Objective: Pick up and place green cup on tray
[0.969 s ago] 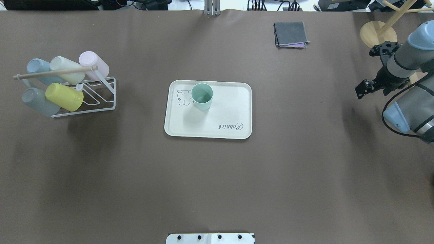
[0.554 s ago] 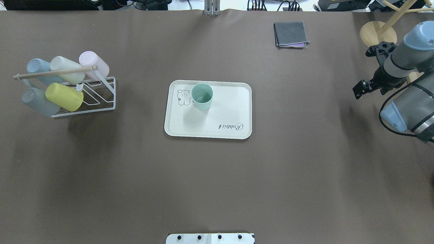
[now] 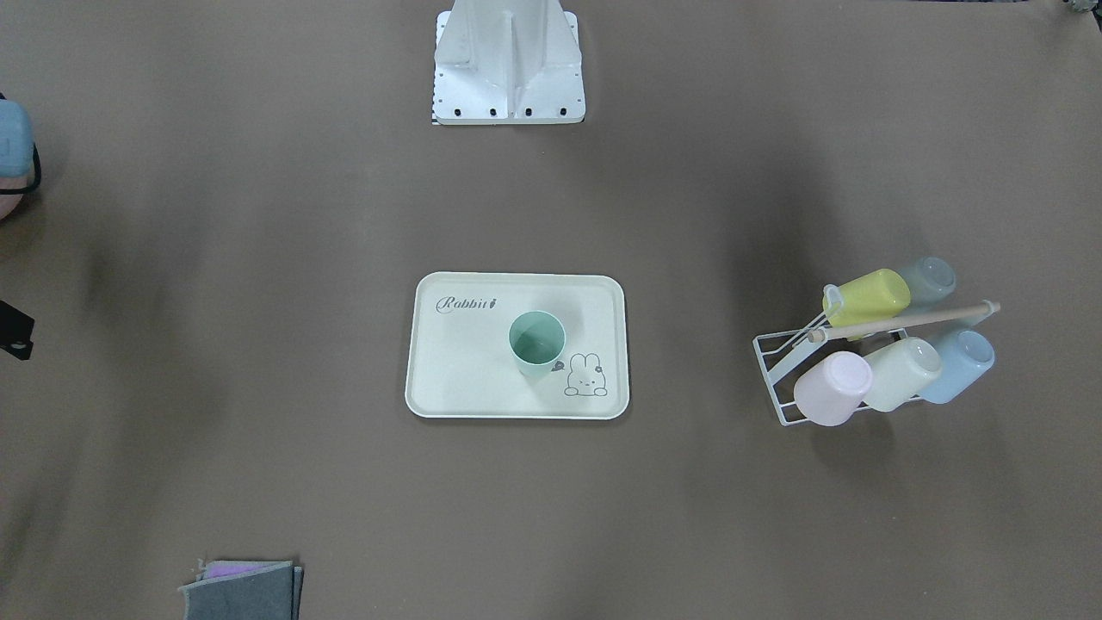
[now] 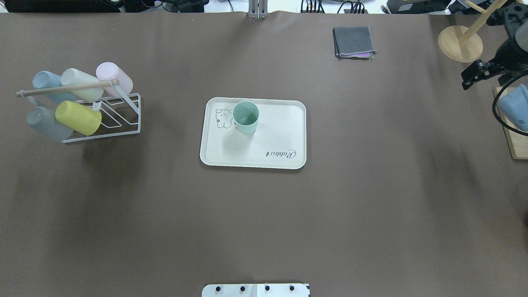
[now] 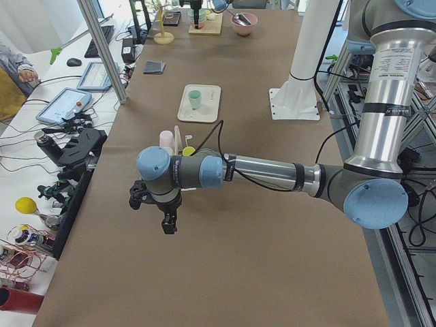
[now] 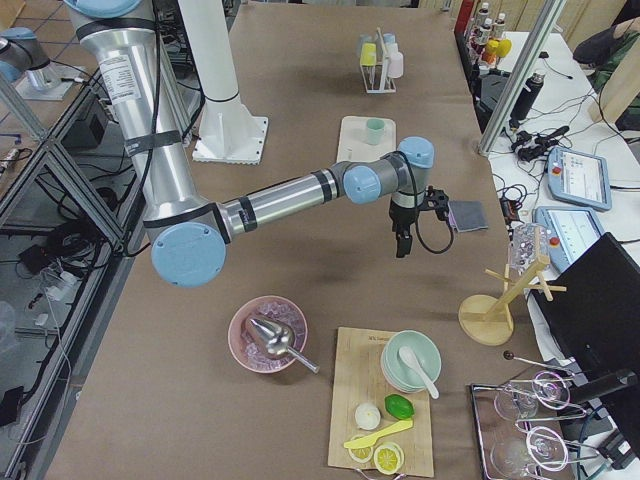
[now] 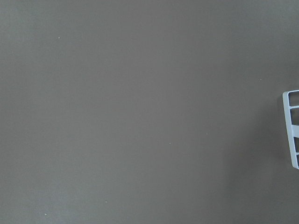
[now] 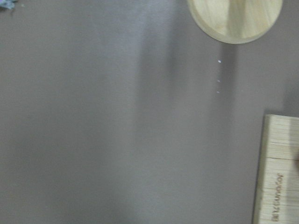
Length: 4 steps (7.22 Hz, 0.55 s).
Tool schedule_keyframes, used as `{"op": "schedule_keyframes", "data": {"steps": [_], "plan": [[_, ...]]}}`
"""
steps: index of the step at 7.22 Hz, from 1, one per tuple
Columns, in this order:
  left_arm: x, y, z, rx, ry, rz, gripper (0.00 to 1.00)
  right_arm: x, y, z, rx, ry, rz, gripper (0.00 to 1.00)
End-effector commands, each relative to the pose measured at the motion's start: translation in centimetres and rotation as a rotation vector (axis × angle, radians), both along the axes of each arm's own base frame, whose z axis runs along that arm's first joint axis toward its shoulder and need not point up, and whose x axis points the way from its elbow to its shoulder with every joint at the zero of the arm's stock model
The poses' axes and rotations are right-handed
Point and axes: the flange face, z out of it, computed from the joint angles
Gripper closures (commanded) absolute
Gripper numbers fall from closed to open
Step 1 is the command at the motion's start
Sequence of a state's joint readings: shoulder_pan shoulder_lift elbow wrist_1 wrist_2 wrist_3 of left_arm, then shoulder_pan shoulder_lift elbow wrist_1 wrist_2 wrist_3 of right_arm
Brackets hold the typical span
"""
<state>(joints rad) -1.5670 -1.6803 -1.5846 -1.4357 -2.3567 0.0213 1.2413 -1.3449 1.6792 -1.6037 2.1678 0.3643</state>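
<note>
The green cup (image 4: 246, 117) stands upright, mouth up, on the cream tray (image 4: 280, 136) beside its bunny drawing; it also shows in the front-facing view (image 3: 536, 344) on the tray (image 3: 465, 370). No gripper is near it. My right gripper (image 4: 466, 83) hangs over the table's far right edge, far from the tray; it is too small to tell whether it is open or shut. My left gripper (image 5: 167, 228) shows only in the exterior left view, above bare table beyond the rack, so I cannot tell its state.
A white wire rack (image 4: 119, 123) at the left holds several pastel cups, among them a yellow-green one (image 4: 78, 118). A folded grey cloth (image 4: 354, 42) lies at the back right. A wooden stand base (image 4: 460, 43) and a cutting board (image 4: 515, 144) are at the right edge.
My right arm has drawn back to the right and toward the far side, partly leaving the overhead view. The cup and tray have not moved.
</note>
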Motion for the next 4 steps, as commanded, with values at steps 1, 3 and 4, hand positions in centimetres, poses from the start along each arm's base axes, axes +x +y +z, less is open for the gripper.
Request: {"op": "schedule_keyframes", "data": {"steps": [1,3,4], "plan": [[0.0,0.1,0.1,-0.002,0.0,-0.001,0.01,8.4,2.9,5.4,0.001,0.034,-0.002,0.0],[0.0,0.1,0.1,-0.002,0.0,0.001,0.01,13.6,5.9,8.9,-0.047,-0.026,0.035,0.0],[0.0,0.1,0.2,-0.002,0.0,0.001,0.01,15.8,7.4,10.4,-0.075,-0.033,0.076,0.0]]}}
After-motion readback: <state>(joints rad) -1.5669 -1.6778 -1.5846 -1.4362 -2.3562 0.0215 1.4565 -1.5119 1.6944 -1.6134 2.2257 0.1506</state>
